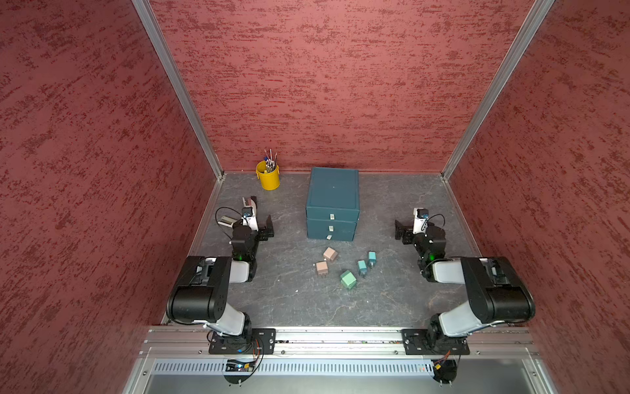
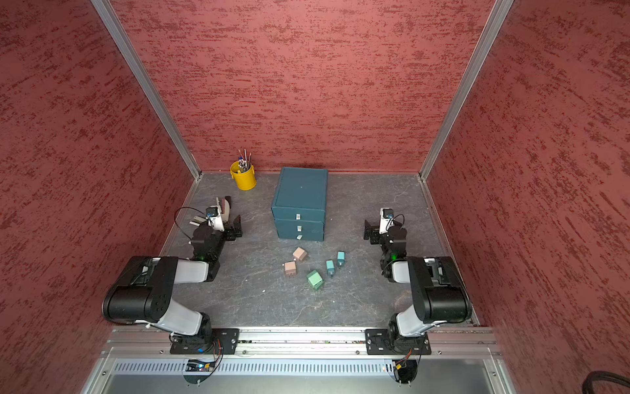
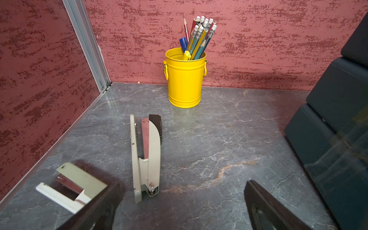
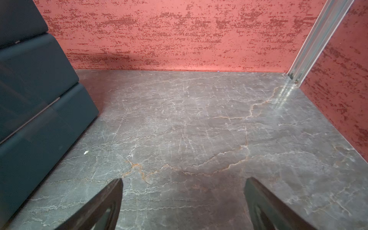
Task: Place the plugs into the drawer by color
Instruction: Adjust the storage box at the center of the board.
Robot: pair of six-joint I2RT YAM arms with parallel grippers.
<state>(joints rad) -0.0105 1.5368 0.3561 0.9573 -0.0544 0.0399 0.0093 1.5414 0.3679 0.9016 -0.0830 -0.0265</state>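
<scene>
Red textured walls [image 1: 341, 85] box in a grey marbled tabletop [image 1: 293, 307]. We find the five small plastic plugs [image 2: 314, 279] loose in front of the shut dark teal three-drawer cabinet [image 1: 332, 194]: the pinkish-tan pair [image 1: 321, 268] nearer the left gripper [image 3: 183, 184], the teal-blue pair [image 1: 362, 267] nearer the right gripper [image 4: 184, 179], the green cube plug [image 1: 348, 279] between. Both jaws gape empty, aimed at the back wall, away from plugs that only the top views show.

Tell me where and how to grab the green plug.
Take the green plug by its boxy body, across two opposite flat sides, coming straight down from above. It sits turned diagonally on the table, so rotate the wrist to match. A teal plug lies close beside it; a hold across the other pair of sides probably keeps the jaws clear of it.
</scene>
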